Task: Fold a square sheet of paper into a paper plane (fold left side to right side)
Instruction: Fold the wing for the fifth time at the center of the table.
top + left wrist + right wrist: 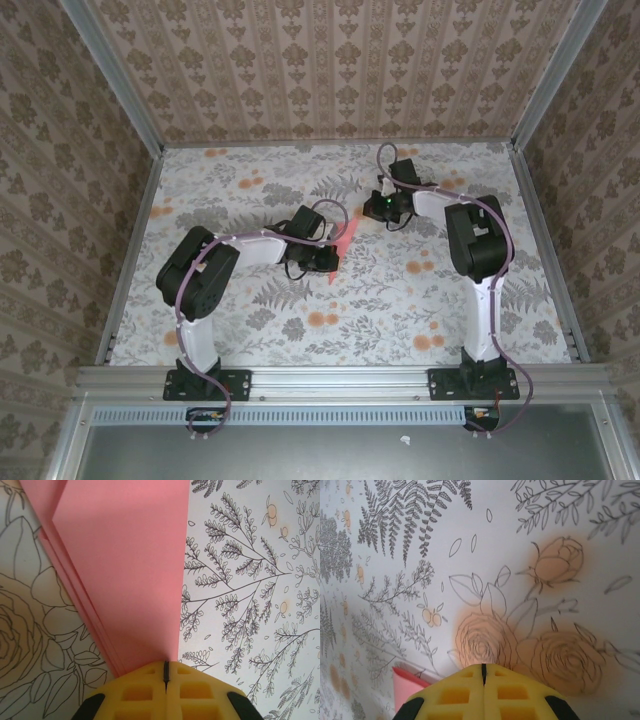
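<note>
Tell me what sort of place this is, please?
Probably a robotics test cell, not a home: two black-and-white robot arms bolted to a silver aluminium frame rail, boxed in by beige damask-patterned wall panels, over a floral-printed white tabletop holding salmon-pink folded paper.

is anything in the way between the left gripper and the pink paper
Nothing visible. The left gripper, shut, sits right at the narrow end of the folded pink paper, which lies on the flowered table cover. The right gripper, also shut, has a corner of the paper just beside it.
</note>
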### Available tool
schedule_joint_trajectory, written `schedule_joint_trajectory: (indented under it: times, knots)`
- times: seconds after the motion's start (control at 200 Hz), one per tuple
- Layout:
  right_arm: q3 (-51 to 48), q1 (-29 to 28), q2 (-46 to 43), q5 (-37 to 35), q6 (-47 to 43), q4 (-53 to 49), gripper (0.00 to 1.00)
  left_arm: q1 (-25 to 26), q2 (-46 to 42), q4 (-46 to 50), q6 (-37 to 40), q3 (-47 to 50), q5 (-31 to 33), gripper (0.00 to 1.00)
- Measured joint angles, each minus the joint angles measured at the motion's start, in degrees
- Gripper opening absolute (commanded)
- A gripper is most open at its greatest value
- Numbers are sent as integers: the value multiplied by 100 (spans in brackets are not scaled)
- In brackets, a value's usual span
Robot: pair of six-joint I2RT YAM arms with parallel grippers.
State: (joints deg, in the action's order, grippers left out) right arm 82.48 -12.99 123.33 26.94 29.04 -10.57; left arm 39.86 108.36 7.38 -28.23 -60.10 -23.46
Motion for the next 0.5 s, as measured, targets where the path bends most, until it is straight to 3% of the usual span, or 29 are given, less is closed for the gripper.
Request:
schedule_joint_trajectory:
  times: [0.26,0.5]
  knots:
    - [-1464,-348,-1340,299,407,619,0,33,-11,15,0,-13,83,5]
    - [-1759,-951,-1139,525,837,1040,0,42,-11,52,0,-33,101,6]
